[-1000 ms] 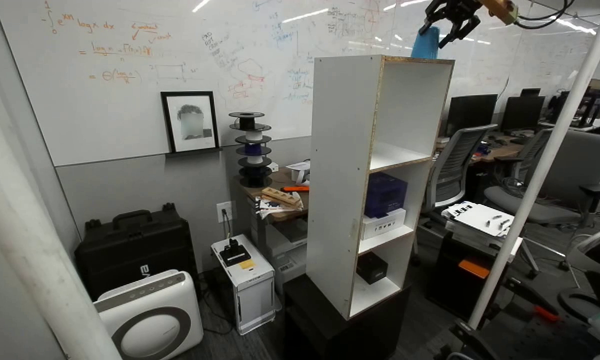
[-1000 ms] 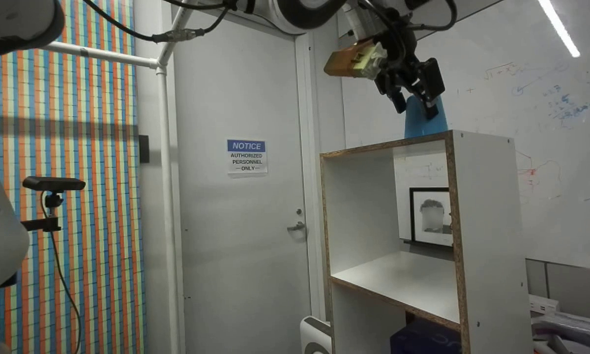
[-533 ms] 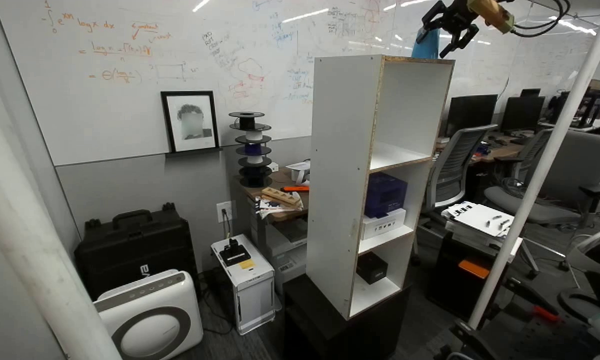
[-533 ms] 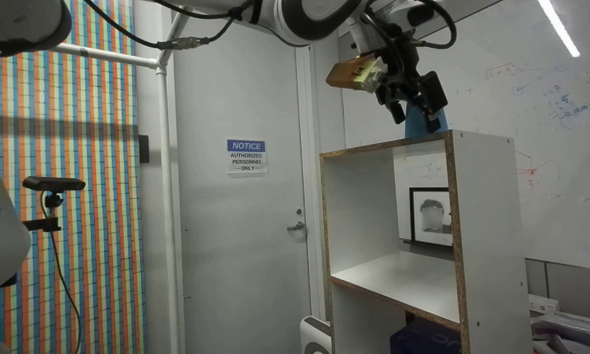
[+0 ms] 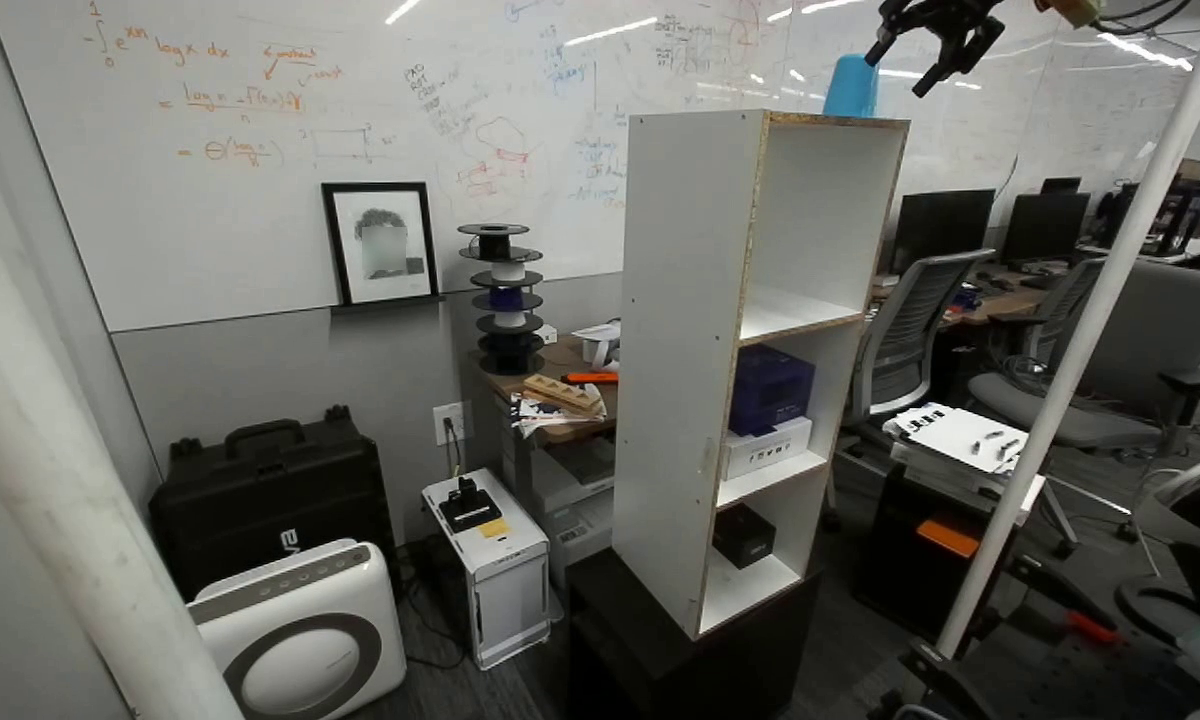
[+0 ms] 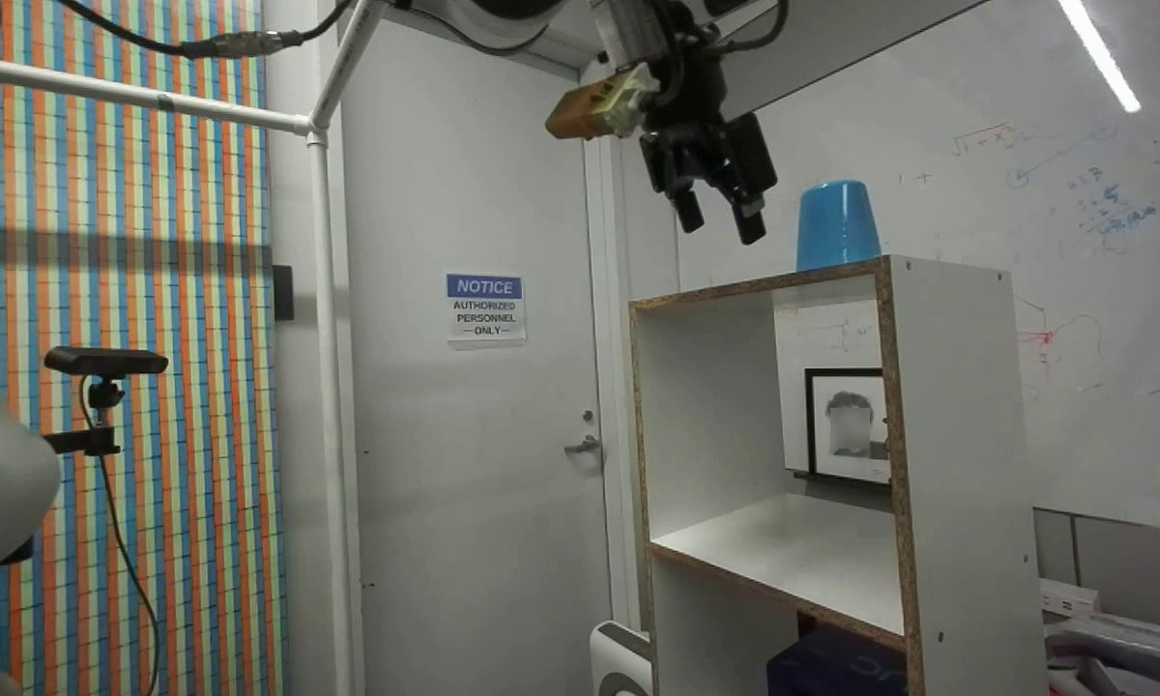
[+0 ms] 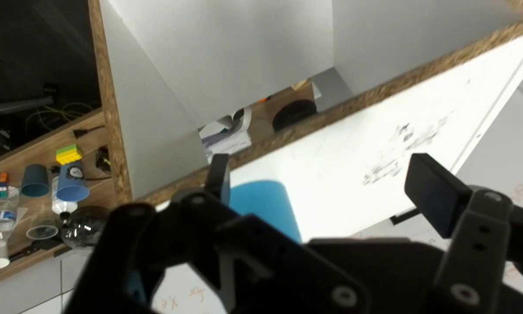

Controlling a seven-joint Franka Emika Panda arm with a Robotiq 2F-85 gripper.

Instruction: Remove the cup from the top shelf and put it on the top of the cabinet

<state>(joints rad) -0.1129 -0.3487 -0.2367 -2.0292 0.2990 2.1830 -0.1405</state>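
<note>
The blue cup (image 5: 850, 88) stands upside down on top of the white cabinet (image 5: 682, 360), near its edge. It shows fully in an exterior view (image 6: 837, 224). In the wrist view the cup (image 7: 266, 204) is partly hidden behind a finger of the gripper. My gripper (image 6: 723, 232) is open and empty, up in the air beside the cup and apart from it. In an exterior view the gripper (image 5: 897, 75) is above and to the right of the cup. The wrist view shows the gripper's fingers (image 7: 322, 183) spread wide. The cabinet's top compartment (image 6: 793, 541) holds nothing visible.
The middle shelf holds a dark blue box (image 5: 770, 388) on a white box (image 5: 768, 450). A small black box (image 5: 743, 535) is on the bottom shelf. A white pole (image 5: 1075, 340) stands right of the cabinet. A desk with filament spools (image 5: 508, 298) is behind it.
The gripper moved sideways away from the cup, at about the same height, leftward in an exterior view. The cup stays on the cabinet top, now uncovered.
</note>
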